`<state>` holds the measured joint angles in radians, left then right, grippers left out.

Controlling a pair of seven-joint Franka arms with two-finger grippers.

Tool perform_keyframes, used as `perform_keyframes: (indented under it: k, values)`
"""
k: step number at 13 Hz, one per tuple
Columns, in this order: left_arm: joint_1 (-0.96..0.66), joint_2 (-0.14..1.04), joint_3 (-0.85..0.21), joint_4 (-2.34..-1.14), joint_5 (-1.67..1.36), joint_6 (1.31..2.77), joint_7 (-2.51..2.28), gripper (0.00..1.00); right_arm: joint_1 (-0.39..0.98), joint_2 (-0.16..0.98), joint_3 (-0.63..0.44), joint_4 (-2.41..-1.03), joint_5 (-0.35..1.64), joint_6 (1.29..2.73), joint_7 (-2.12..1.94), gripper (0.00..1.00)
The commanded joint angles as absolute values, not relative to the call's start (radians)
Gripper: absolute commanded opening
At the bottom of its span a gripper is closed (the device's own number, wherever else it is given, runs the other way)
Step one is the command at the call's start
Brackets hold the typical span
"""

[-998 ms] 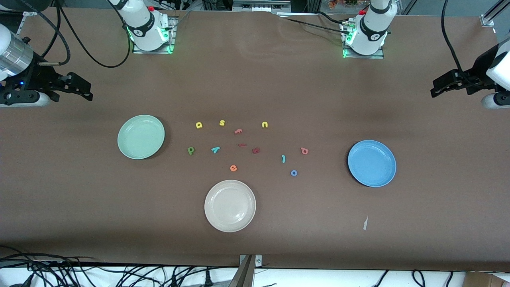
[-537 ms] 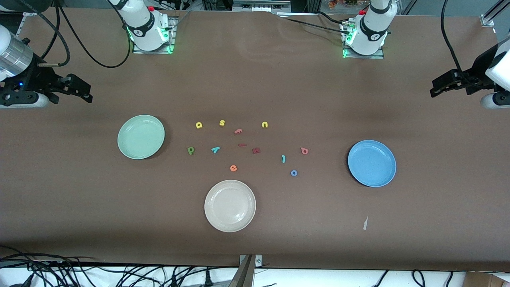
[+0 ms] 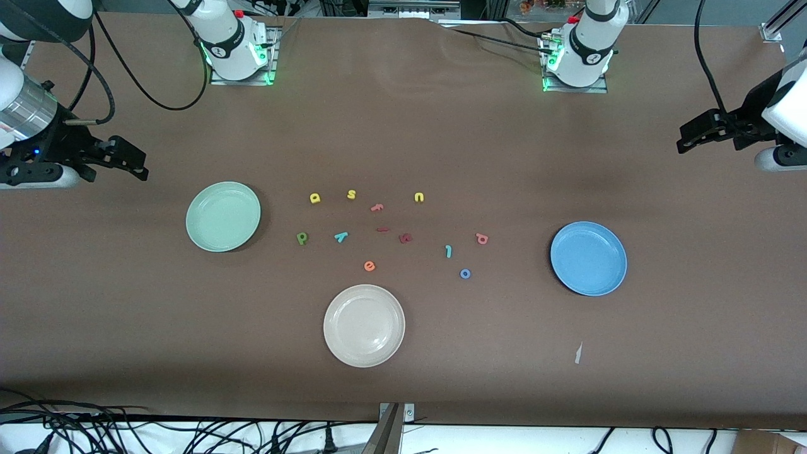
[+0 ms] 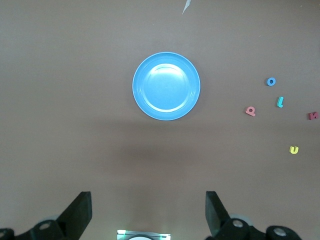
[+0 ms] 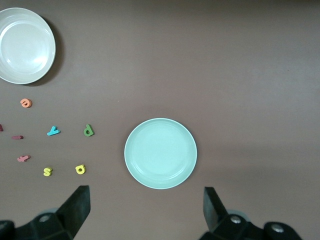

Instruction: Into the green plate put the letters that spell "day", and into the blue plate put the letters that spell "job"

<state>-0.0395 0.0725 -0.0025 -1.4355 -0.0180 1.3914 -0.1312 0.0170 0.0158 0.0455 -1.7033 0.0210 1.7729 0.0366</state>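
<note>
The green plate lies toward the right arm's end, the blue plate toward the left arm's end. Between them on the table lie the dark green d, yellow a, teal y, teal j, blue o and salmon b. My right gripper hangs open and empty over bare table by the green plate. My left gripper hangs open and empty by the blue plate.
A cream-white plate sits nearest the front camera. Other letters lie among the task's: yellow s, yellow u, pink f, orange e and two dark red pieces. A paper scrap lies near the blue plate.
Both arms have shifted slightly at the table's ends. The letters and plates have not moved.
</note>
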Motion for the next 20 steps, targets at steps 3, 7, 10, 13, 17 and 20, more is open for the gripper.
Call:
perform_keyframes:
  k: [3,7,10,13,17,20]
  values:
    - [-0.044,0.084,-0.005,-1.407,0.008,1.378,-0.133,1.0,0.014,0.018,0.044,-1.687,0.02,1.766,0.043,1.0]
    - [-0.046,0.084,-0.011,-1.407,0.008,1.378,-0.133,1.0,0.014,0.012,0.044,-1.684,0.02,1.763,0.044,1.0]
    - [-0.046,0.084,-0.011,-1.405,0.006,1.378,-0.133,1.0,0.012,0.012,0.04,-1.672,0.021,1.756,0.038,1.0]
    - [-0.046,0.083,-0.011,-1.405,0.006,1.378,-0.13,1.0,0.012,0.011,0.04,-1.66,0.021,1.744,0.029,1.0]
    - [-0.046,0.084,-0.011,-1.405,0.006,1.378,-0.13,1.0,0.012,0.002,0.04,-1.658,0.023,1.694,0.043,1.0]
    - [-0.046,0.083,-0.011,-1.405,0.006,1.378,-0.129,1.0,0.012,0.003,0.04,-1.654,0.025,1.694,0.043,1.0]
